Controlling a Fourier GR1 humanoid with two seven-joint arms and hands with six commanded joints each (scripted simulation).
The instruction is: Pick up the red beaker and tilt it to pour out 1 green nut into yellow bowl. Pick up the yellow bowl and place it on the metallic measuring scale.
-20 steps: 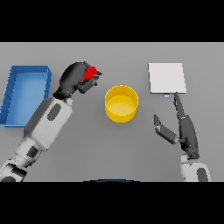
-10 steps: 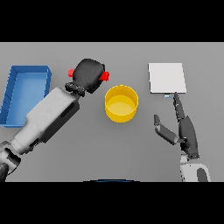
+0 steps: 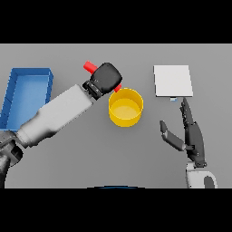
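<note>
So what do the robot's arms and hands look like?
Both arms have smooth white and grey casing, rounded and boxy, with darker joints. The left hand and the right hand are dark, nearly black, each with slim fingers and a thumb. No cables or markings show.

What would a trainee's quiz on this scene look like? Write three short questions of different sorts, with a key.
1. True or false: the right hand holds the beaker.
2. Which lies nearest the scale? A) tray B) bowl C) beaker
3. Fill in: the left hand is shut on the ____.

Key: 1 false; 2 B; 3 beaker.
</note>
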